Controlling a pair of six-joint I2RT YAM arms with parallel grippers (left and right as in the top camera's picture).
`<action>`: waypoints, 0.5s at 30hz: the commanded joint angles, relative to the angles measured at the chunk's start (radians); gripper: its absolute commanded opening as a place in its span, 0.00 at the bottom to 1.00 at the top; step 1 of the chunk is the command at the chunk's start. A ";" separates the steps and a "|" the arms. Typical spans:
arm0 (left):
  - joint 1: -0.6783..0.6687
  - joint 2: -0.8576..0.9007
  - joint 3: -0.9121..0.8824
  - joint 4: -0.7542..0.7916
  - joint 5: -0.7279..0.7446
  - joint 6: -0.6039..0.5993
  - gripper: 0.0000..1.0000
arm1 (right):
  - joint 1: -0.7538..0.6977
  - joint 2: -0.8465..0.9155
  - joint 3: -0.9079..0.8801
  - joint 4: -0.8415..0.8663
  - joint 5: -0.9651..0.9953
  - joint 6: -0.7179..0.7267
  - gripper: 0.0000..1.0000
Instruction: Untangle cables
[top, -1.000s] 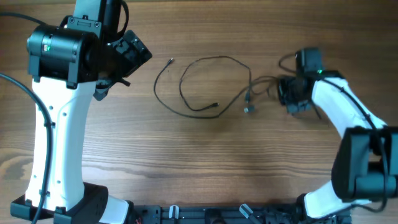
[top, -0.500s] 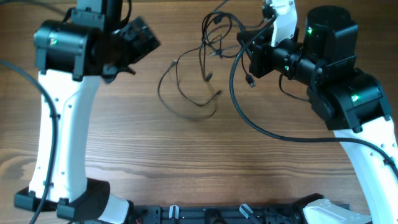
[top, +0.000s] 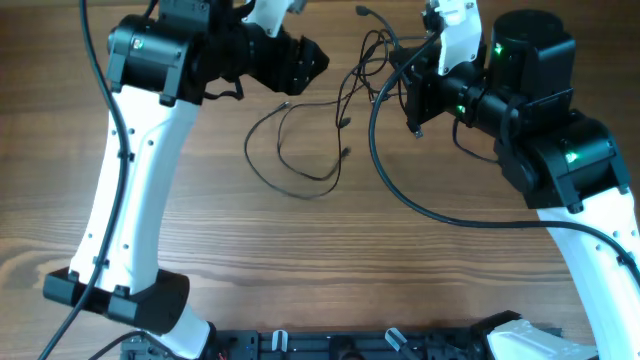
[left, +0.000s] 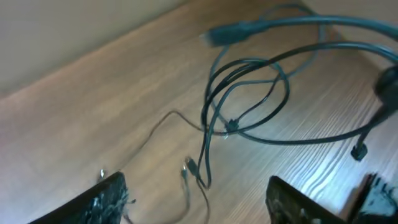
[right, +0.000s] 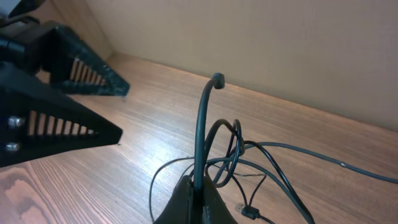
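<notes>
Currently gripped: the right pincer (right: 194, 190) is closed tight on the cables (right: 199, 137). 1 strand rises straight out from between its fingers and bends over at a small plug tip (right: 217, 78).
Left pincer: the left pincer (left: 194, 186) has its jaws wide apart, with nothing held between them.
Cables, raised part: a bunch of thin black loops hangs in the air just beside the right pincer, between the 2 pincers, over the far part of the surface (top: 300, 260).
Cables, lying part: from that bunch the strands run down to a wide loop resting on the wood, nearer the arm bases than the left pincer. A tiny plug end (top: 346, 152) sits at the loop's right side; I cannot tell whether it lies on the wood or dangles.
Tangle: in the left wrist view several loops meet at 1 crossing (left: 230, 124). I cannot tell which strand belongs to which wire.
Pincers, relation: they face each other and stay apart. The left fingers (right: 62, 124) fill the left of the right wrist view.
Arm cord: a thicker black cord (top: 480, 225) sweeps from the right arm above the wood, apart from the thin loop.
Background: a plain beige wall (right: 280, 50) rises behind the far edge.
</notes>
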 joint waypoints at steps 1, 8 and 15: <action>-0.023 0.041 -0.001 0.068 0.181 0.142 0.75 | 0.000 -0.009 0.012 0.002 0.010 -0.020 0.04; -0.071 0.142 -0.001 0.154 0.371 0.138 0.78 | 0.001 -0.011 0.012 -0.002 0.009 -0.009 0.04; -0.071 0.173 -0.001 0.160 0.366 0.138 0.79 | 0.000 -0.114 0.051 -0.015 -0.050 0.013 0.04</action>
